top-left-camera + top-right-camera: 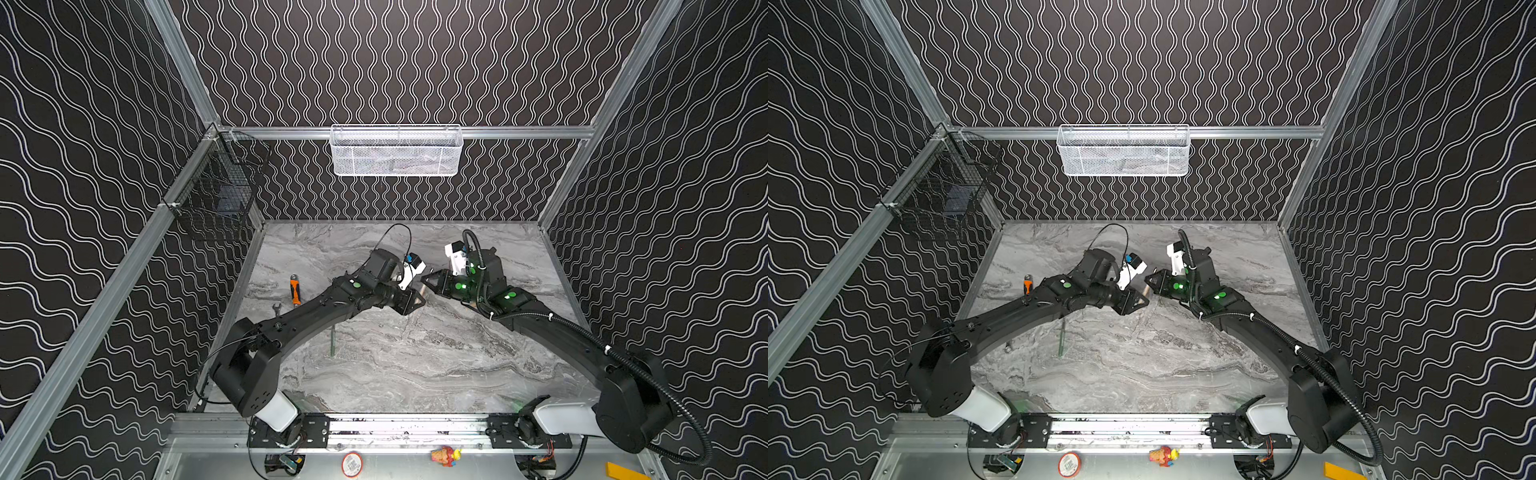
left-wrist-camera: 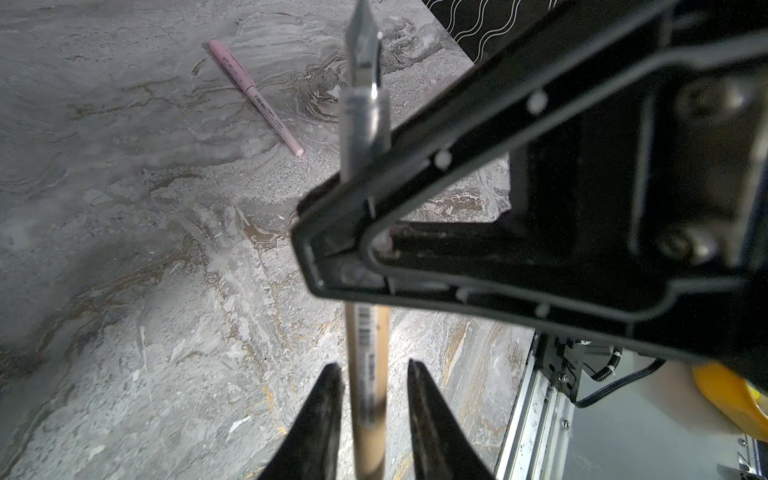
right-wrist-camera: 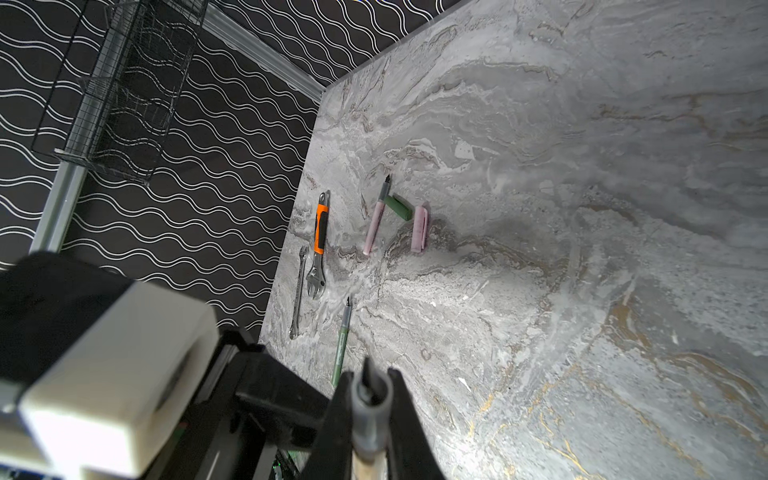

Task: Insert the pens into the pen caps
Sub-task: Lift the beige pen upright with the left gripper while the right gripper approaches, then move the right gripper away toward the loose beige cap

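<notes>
Left gripper [image 2: 372, 365] has its two dark jaws slightly spread on either side of the tan pen [image 2: 368, 345], a slim tan barrel with a barcode label, grey grip and dark tapered tip. Right gripper [image 3: 370, 374] pinches that grey grip, holding the pen above mid-table. In a top view, a dark green pen [image 1: 332, 341] lies on the marble table [image 1: 415, 374] at eight o'clock from the grippers.

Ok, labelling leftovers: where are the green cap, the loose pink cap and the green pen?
green cap [image 3: 398, 208], right wrist view, mid-body
loose pink cap [image 3: 419, 230], right wrist view, mid-body
green pen [image 3: 341, 345], right wrist view, barrel
</notes>
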`<state>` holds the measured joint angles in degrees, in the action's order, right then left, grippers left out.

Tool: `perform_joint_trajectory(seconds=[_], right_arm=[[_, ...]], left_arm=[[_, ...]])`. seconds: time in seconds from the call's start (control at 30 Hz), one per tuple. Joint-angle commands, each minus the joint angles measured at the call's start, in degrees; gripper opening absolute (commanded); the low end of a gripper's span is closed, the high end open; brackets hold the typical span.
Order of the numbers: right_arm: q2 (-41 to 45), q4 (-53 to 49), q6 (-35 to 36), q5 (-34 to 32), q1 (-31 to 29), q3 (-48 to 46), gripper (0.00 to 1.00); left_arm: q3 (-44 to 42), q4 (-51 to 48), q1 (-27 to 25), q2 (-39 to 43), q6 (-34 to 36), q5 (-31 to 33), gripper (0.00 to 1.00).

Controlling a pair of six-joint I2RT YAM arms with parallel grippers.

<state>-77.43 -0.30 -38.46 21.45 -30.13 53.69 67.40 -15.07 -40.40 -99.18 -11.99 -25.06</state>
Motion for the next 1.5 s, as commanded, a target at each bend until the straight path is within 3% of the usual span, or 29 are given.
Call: perform_joint_trajectory(seconds=[0.0, 0.27, 0.3, 0.37, 0.43, 0.63, 0.73, 0.83, 0.9, 1.0, 1.3, 1.47], right_arm=[[-0.1, 0.9, 0.0, 0.2, -0.4, 0.4, 0.1], [0.1, 0.6, -0.1, 0.4, -0.8, 0.8, 0.11], [0.2, 0.5, -0.1, 0.5, -0.8, 0.8, 0.17], [1.2, -1.0, 0.4, 0.1, -0.8, 1.8, 0.38], [2.9, -3.9, 1.3, -1.0, -0.7, 3.0, 0.46], [12.4, -15.3, 3.1, -19.7, 2.8, 6.8, 0.53], [12.5, -18.9, 3.3, -20.9, 10.8, 4.6, 0.56], [8.1, -22.8, 5.7, -22.8, 16.0, 3.8, 0.61], [3.9, -23.8, 8.5, -26.2, 17.3, 1.5, 0.73], [-4.2, -24.8, 11.7, -32.8, 17.7, 2.5, 0.77], [-27.2, -31.5, 17.3, -39.5, 19.6, 18.0, 0.67], [-33.5, -33.7, 18.7, -35.8, 20.0, 20.5, 0.62]], left_arm=[[0.4, 1.8, 0.0, -0.1, 0.2, -1.2, 0.27], [-0.6, 2.9, 0.1, 1.7, 0.0, 1.5, 0.05], [-0.6, 2.8, 0.0, 1.9, -0.1, 2.2, 0.04], [-0.7, 2.7, 0.0, 2.4, 0.1, 3.5, 0.03], [-1.1, 3.3, 0.1, 3.2, 0.0, 5.2, 0.02], [1.5, 6.8, 0.3, 6.6, 0.4, 10.5, 0.01], [-0.8, 14.9, 0.4, 9.7, 1.7, 10.5, 0.0], [-6.2, 22.6, 0.3, 13.0, 1.1, 9.1, 0.0], [-10.0, 26.6, 0.3, 15.0, 0.2, 9.0, 0.0], [-11.0, 26.8, -0.2, 15.7, -0.7, 10.0, 0.0], [-10.1, 23.1, -4.8, 17.4, 2.0, 12.5, 0.0], [-10.0, 22.9, -5.0, 17.7, 2.1, 12.8, 0.0]])
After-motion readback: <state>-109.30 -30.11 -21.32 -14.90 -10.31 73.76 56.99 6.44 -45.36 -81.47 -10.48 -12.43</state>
